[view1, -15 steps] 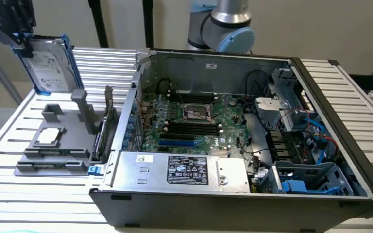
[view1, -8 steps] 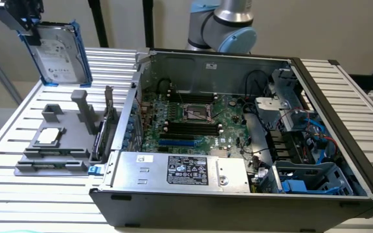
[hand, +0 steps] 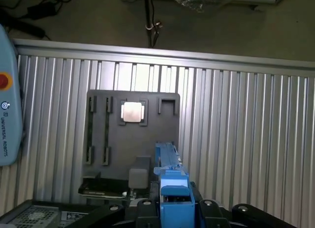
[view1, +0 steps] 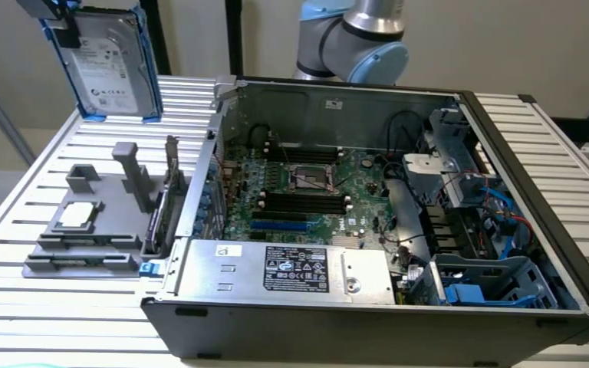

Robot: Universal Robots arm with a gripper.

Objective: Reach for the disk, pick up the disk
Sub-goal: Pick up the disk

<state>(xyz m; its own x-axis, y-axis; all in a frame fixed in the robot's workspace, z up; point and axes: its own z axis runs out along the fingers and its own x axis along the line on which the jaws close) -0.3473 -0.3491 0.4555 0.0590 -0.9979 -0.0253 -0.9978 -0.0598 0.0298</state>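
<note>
Disk (view1: 113,65): hanging upright, well above gray fixture (view1: 110,239); being clamped by thin edge inside closed gripper (hand: 173,204) (probably sparing label face, clearing fixture posts).

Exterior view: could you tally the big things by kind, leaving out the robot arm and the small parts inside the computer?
silver-gray hard drive in a blue plastic frame: 1
small square silver chip: 1
dark gray plastic holder tray: 1
open dark computer case: 1
large silver labelled power-supply box: 1
ribbed metal table: 1
Total: 6
</note>
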